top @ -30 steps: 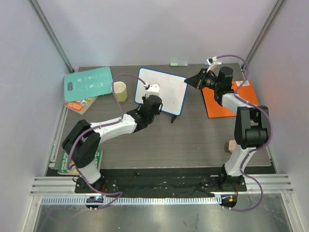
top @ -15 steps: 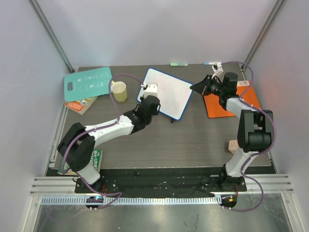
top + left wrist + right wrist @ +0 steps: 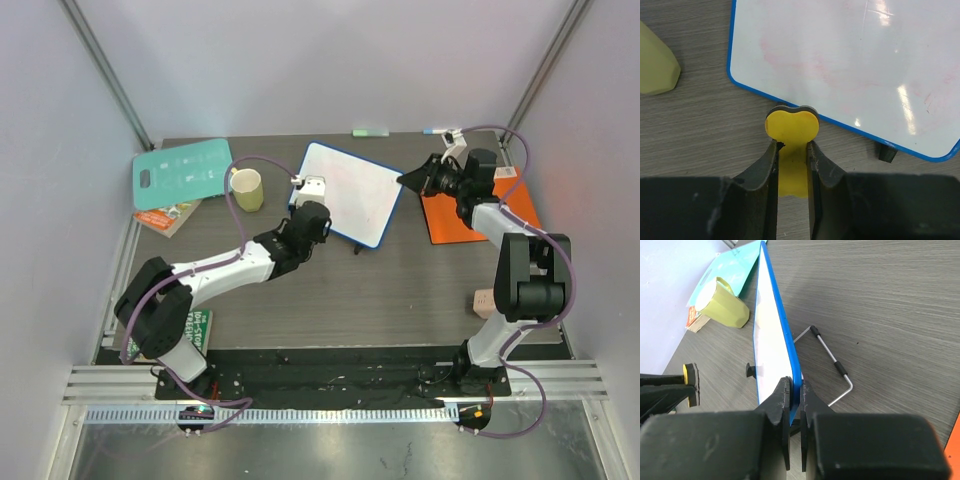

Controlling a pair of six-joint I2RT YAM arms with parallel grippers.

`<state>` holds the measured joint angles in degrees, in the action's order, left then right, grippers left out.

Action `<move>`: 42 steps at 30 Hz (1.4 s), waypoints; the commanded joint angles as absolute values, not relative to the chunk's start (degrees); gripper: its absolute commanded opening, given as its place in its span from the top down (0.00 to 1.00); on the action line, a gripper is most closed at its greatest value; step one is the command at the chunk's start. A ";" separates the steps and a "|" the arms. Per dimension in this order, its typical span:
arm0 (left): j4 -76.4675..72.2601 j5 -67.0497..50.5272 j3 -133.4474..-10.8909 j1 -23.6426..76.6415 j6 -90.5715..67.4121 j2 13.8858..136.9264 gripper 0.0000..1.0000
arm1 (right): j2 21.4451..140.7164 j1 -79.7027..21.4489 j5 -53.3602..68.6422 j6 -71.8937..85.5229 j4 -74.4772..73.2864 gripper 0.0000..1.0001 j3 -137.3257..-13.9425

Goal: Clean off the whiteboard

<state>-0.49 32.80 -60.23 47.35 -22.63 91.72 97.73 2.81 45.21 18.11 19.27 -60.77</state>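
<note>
whiteboard [image 3: 355,195] swung clockwise and slid right on the desk [image 3: 400,290]. right gripper [image 3: 405,180], clamped on its edge, moved right toward the orange folder [image 3: 470,222]. left gripper [image 3: 311,198] with the yellow eraser [image 3: 791,127] nudged left, and its elbow dropped outward.

Whiteboard [image 3: 850,65]: glossy white face, bright glare spots, faint red smears; rim smooth blue, plastic look.
Table [image 3: 700,130]: dark grey wood-grain, matt.
Eraser [image 3: 791,125]: yellow, smooth, matt; dark layer under edge.
Left gripper [image 3: 791,146] fingers [image 3: 762,172]: black, matt, faintly grainy plastic.
Wire stand [image 3: 826,349], middle of right wrist view: shiny metal rod, black sleeves.
Cup [image 3: 722,302], upper left: yellow-green, smooth, dull sheen.
Cutting board [image 3: 182,172], upper left of top view: teal, smooth plastic look.
Folder [image 3: 445,222]: orange, smooth.
Rail [image 3: 580,378], bottom: bare ribbed metal.
</note>
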 commanded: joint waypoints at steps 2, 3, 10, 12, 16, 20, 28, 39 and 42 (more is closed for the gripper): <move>-0.26 33.13 -59.24 47.90 -23.73 89.12 1.00 | 97.29 4.04 39.02 14.15 27.76 0.99 -60.99; -0.18 33.05 -59.24 47.99 -23.73 89.12 1.00 | 97.64 4.04 39.28 14.59 27.95 0.98 -61.69; -0.18 32.70 -58.89 48.16 -24.08 89.65 1.00 | 98.26 4.04 38.76 12.67 27.60 0.99 -65.13; 1.04 32.70 -58.89 48.25 -24.00 89.74 1.00 | 97.38 4.13 37.54 10.73 26.20 0.98 -64.69; 1.49 32.52 -58.89 48.43 -23.91 89.39 1.00 | 96.15 4.22 37.79 10.02 28.12 0.99 -63.11; 1.93 32.52 -58.62 48.51 -23.90 88.95 1.00 | 95.45 4.22 37.62 9.32 31.09 0.99 -60.14; 2.02 32.17 -57.39 48.69 -24.79 88.33 1.00 | 94.05 4.22 36.91 10.72 45.25 0.99 -48.70; 2.20 32.78 -55.02 48.96 -26.80 86.49 1.00 | 91.94 4.22 37.53 12.04 49.14 0.97 -44.03; 3.24 34.53 -54.67 48.96 -27.94 86.22 1.00 | 90.62 4.22 37.27 11.87 46.77 0.92 -44.03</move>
<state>2.55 31.94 -55.31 48.73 -25.52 88.51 93.82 3.44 42.92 17.91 44.99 -44.25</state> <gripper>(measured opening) 0.222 0.085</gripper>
